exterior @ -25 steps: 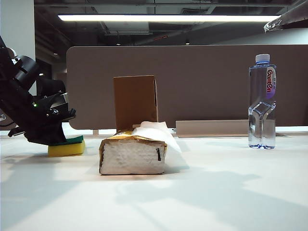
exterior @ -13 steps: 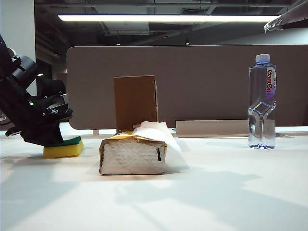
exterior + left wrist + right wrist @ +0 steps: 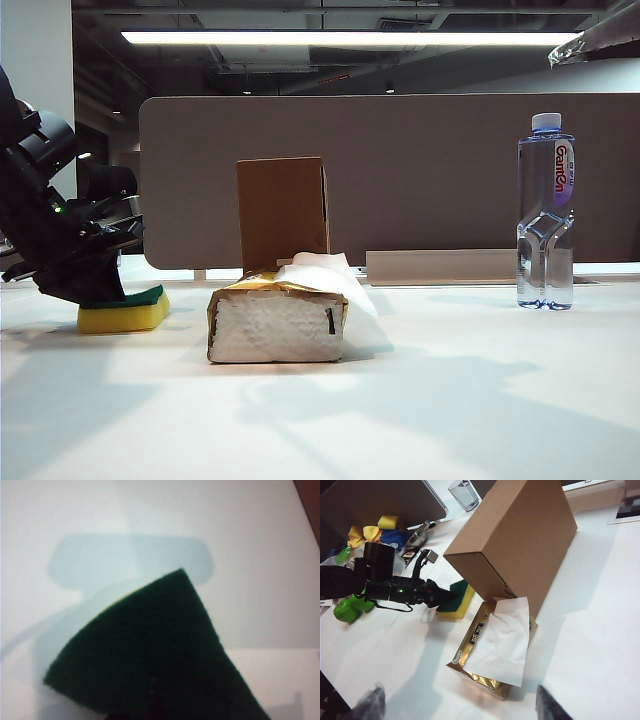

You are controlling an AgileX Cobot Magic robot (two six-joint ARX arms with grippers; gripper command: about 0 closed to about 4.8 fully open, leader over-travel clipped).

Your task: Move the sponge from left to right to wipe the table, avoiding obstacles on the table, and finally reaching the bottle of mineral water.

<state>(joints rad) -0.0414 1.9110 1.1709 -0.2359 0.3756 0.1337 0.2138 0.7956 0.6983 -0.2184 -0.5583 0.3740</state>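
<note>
The sponge (image 3: 122,313), yellow with a dark green top, lies on the white table (image 3: 450,400) at the far left. My left gripper (image 3: 98,288) is shut on the sponge from above and behind. In the left wrist view the green layer of the sponge (image 3: 150,650) fills the lower half and hides the fingers. The gold tissue pack (image 3: 277,320) and the upright cardboard box (image 3: 282,210) stand right of the sponge. The bottle of mineral water (image 3: 545,225) stands at the far right. My right gripper (image 3: 459,710) hangs open high at the far right, holding nothing.
A clear glass mug (image 3: 464,492) stands beyond the box (image 3: 515,535). Colourful toys and clutter (image 3: 370,532) lie past the left arm. A brown partition (image 3: 420,170) closes the table's back edge. White tabletop stretches between tissue pack and bottle.
My left gripper has slid the sponge a little to the left and lower in the exterior view, tilting as it went. The right gripper has stayed still.
</note>
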